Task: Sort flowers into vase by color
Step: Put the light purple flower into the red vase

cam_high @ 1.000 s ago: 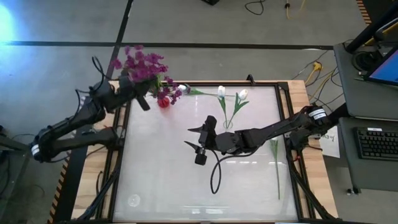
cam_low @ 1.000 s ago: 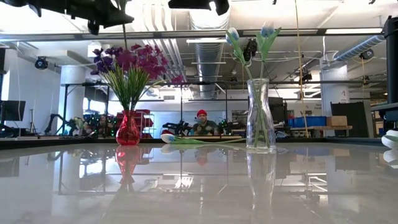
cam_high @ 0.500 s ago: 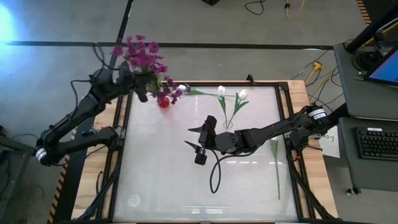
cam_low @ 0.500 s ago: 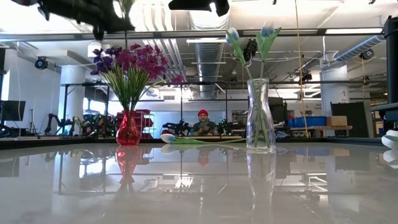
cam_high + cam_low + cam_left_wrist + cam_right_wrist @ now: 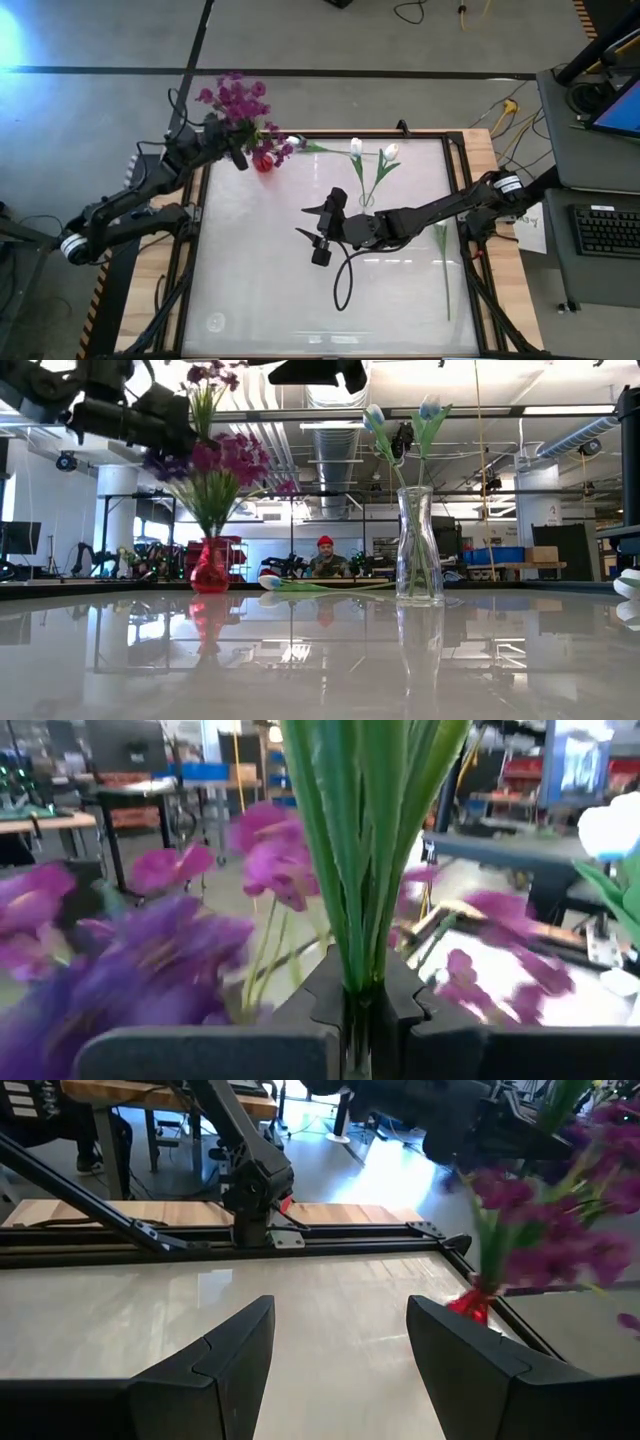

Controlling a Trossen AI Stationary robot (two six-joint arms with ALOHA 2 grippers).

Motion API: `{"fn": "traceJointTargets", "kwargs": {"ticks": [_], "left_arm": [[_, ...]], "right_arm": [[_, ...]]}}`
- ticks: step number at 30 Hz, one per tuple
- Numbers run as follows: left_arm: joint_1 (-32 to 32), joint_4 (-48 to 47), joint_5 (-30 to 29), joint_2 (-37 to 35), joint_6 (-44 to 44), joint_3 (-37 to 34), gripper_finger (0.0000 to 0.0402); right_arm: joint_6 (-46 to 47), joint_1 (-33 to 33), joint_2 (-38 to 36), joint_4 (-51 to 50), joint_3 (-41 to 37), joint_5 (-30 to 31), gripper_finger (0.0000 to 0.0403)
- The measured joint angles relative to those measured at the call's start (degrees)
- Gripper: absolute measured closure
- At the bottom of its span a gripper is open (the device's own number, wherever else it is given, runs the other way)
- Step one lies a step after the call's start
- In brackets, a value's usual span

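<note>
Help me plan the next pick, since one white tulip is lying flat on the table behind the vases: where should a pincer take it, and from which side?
Probably mid-stalk, from straight above. The loose white tulip lies flat between the red vase and the clear vase, its bud toward the red vase and its thin stalk running toward the clear one. Set the fingers across that stalk. The right pincer, open and empty, is nearer; the left pincer holds a purple stem.

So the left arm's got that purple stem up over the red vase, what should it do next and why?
Probably lower it straight down. The left pincer is shut on the purple stem, held above the red vase, which already holds purple blossoms. The stem's lower end is hidden among them, so ease down before opening. The right pincer waits open at mid-table.
</note>
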Motion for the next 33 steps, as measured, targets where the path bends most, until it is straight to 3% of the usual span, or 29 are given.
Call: {"fn": "traceJointTargets", "kwargs": {"ticks": [3, 10, 22, 27, 33], "left_arm": [[0.0, 4.89, -0.64, 0.25, -1.33, -2.96, 0.0401], [-0.01, 5.33, -2.99, 1.22, -1.96, -4.23, 0.0401], [-0.06, -5.61, -0.5, -1.18, -1.73, 3.58, 0.0401], [-0.1, -9.65, 0.98, -3.56, -1.34, 5.33, 0.0401], [-0.12, -9.77, 1.94, -6.32, -1.34, 5.33, 0.0401]], "right_arm": [[0.0, -0.02, 0.0, 0.04, 0.0, 0.0, 0.0181], [0.58, -0.11, 0.0, 0.23, 0.0, 0.02, 0.0181], [0.99, -0.27, 0.0, -0.68, 0.0, 0.15, 0.0181], [3.45, -0.7, -3.25, -8.8, 2.2, 5.96, 0.0181], [3.58, -3.73, -5.96, -11.07, 9.81, -2.79, 0.0181]]}}
